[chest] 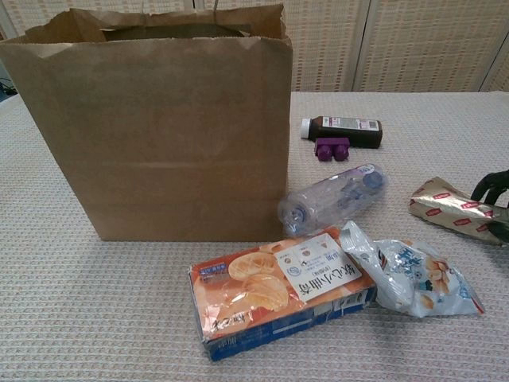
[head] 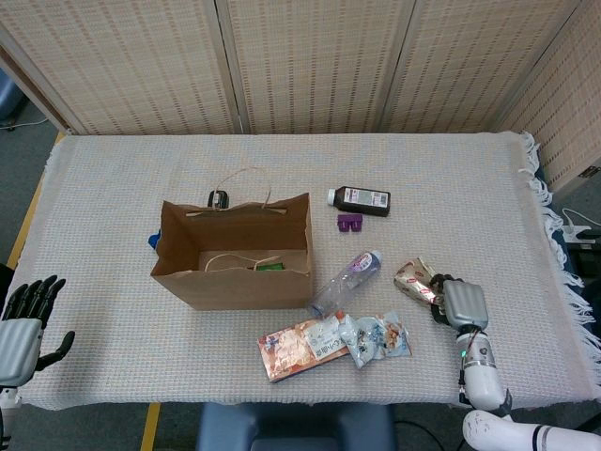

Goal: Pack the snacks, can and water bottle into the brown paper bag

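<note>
The brown paper bag (head: 235, 287) (chest: 159, 127) stands open at centre left, with something green (head: 270, 267) inside. A clear water bottle (head: 346, 282) (chest: 334, 197) lies to its right. In front lie an orange biscuit box (head: 299, 348) (chest: 278, 286) and a white-blue snack bag (head: 377, 336) (chest: 415, 280). My right hand (head: 458, 303) (chest: 495, 188) grips the near end of a gold-red snack packet (head: 415, 275) (chest: 444, 208), fingers curled over it. My left hand (head: 23, 318) hangs open off the table's front left corner, holding nothing.
A dark brown bottle (head: 362, 199) (chest: 346, 129) and a small purple block (head: 349, 222) (chest: 332, 148) lie behind the water bottle. A black object (head: 219, 198) and a blue one (head: 152, 241) peek out behind the bag. Woven screens stand beyond the far edge.
</note>
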{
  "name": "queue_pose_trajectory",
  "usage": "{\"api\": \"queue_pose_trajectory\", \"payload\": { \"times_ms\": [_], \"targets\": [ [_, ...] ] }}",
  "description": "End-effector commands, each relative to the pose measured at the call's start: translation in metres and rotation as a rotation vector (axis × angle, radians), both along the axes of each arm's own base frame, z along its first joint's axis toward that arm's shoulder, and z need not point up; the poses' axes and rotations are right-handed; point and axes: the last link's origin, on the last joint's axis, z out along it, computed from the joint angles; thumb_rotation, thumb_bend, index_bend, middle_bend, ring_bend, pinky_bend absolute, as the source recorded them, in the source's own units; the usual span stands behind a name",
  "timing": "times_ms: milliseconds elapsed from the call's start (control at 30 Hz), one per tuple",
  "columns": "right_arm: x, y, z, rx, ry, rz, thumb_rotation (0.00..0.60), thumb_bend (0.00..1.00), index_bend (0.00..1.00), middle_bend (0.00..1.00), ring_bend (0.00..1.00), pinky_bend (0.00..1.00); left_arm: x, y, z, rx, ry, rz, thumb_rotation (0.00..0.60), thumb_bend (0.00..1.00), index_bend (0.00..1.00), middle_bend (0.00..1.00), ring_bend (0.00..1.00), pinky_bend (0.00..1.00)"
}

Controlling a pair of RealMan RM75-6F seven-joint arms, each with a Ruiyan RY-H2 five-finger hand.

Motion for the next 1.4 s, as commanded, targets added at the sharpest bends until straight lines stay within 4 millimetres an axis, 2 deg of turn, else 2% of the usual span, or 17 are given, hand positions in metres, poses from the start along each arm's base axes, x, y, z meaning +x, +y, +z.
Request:
{"api": "queue_pose_trajectory", "payload": {
  "times_ms": [33,167,333,567,667,800,900,1033,1167,1300,1400],
  "targets": [
    [-0.001,0.001,0.005,-0.026,-0.021,0.01,0.6,0.48,0.61,0.56,0.6,0.83,0.0,0.0,0.0,0.002,0.001,0.001,0.6,0.36,0.03,0.0,0.0,0.0],
    [-0.001,-0.002,0.019,-0.074,-0.063,0.023,0.6,0.54,0.7,0.61,0.65,0.89,0.0,0.0,0.0,0.003,0.003,0.002,0.6,0.36,0.03,0.0,0.0,0.0],
    [0.007,-0.007,0.047,-0.145,-0.135,0.044,0.6,0.55,0.71,0.61,0.65,0.89,0.0,0.0,0.0,0.004,0.003,0.003,0.6,0.36,0.03,0.0,0.0,0.0],
    [0.034,-0.022,0.091,-0.292,-0.258,0.114,0.6,0.55,0.71,0.61,0.65,0.89,0.001,0.0,0.0,0.003,0.003,0.001,0.6,0.36,0.03,0.0,0.0,0.0],
    [0.057,-0.032,0.11,-0.364,-0.336,0.168,0.6,0.55,0.71,0.61,0.65,0.89,0.001,0.0,-0.001,0.001,0.004,0.0,0.6,0.36,0.03,0.0,0.0,0.0],
    [0.105,-0.047,0.132,-0.438,-0.44,0.267,0.6,0.55,0.71,0.61,0.65,0.89,0.001,0.001,-0.001,-0.001,0.005,-0.001,0.6,0.36,0.03,0.0,0.0,0.0],
    [0.137,-0.054,0.142,-0.471,-0.466,0.343,0.6,0.55,0.71,0.61,0.65,0.89,0.002,0.001,-0.001,-0.001,0.005,-0.001,0.6,0.36,0.03,0.0,0.0,0.0],
    [0.199,-0.06,0.151,-0.495,-0.531,0.468,0.6,0.55,0.71,0.61,0.65,0.89,0.001,0.002,-0.001,-0.001,0.002,0.0,0.6,0.36,0.03,0.0,0.0,0.0],
    [0.245,-0.062,0.144,-0.468,-0.52,0.54,0.6,0.55,0.71,0.61,0.65,0.89,0.001,0.001,0.0,-0.002,-0.001,0.0,0.6,0.36,0.03,0.0,0.0,0.0],
    [0.282,-0.06,0.119,-0.405,-0.488,0.579,0.6,0.55,0.71,0.61,0.65,0.89,0.001,0.001,0.0,-0.003,-0.006,-0.001,0.6,0.36,0.03,0.0,0.0,0.0],
    [0.298,-0.058,0.096,-0.357,-0.45,0.597,0.6,0.55,0.71,0.61,0.65,0.89,0.0,0.001,0.0,-0.003,-0.01,-0.002,0.6,0.36,0.04,0.0,0.0,0.0]
  ]
}}
